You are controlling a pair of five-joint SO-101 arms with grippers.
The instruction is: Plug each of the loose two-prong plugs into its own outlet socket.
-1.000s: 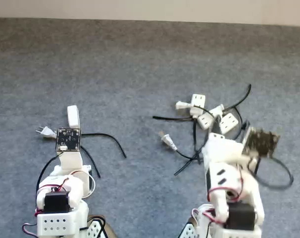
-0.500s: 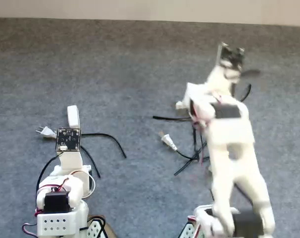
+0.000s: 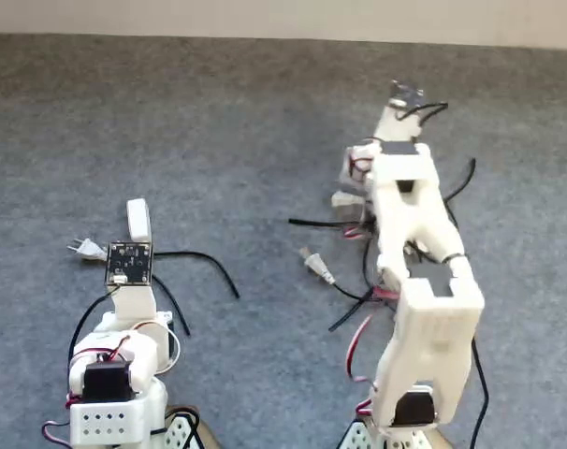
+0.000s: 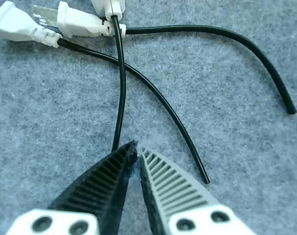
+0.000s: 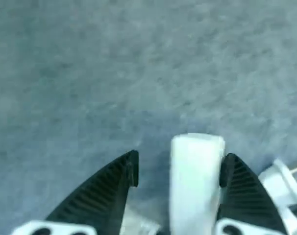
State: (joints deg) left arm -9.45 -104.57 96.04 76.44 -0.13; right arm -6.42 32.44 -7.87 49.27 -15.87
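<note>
high view: the left arm (image 3: pixel 115 360) sits at the near left of the grey desk (image 3: pixel 218 122), with the left pincer (image 3: pixel 137 221) pointing away over the felt. just beside it lies a white two-prong plug (image 3: pixel 89 249), prongs pointing toward the desk's left side. black cords (image 3: pixel 204 262) curl out from under the wrist. the right arm (image 3: pixel 410 215) lies stretched far out across the desk and covers most of a tangle of cords and white pieces. one white piece (image 3: pixel 343 198) pokes out at its side. a lone plug (image 3: pixel 317 267) lies between the two arms, nearer the right one, on the end of a black cord.

left wrist view: the left pincer is clenched, its ribbed tips touching with nothing between them, low over the desk. beyond it two white plugs and a white outlet socket lie close together: an outer plug (image 4: pixel 18 27), a middle plug (image 4: pixel 82 23) with its bare prongs showing, and the socket cut off by the picture's edge. each trails a black cord, and the socket's cord runs straight toward the pincer's tips.

right wrist view: the right pincer (image 5: pixel 180 166) is released, its jaws spread wide over the desk. a white block (image 5: pixel 195 191) stands between them, just beside one jaw and apart from the other. i cannot tell whether it is an outlet socket. a round white end (image 5: pixel 283 183) shows just past that nearer jaw.
</note>
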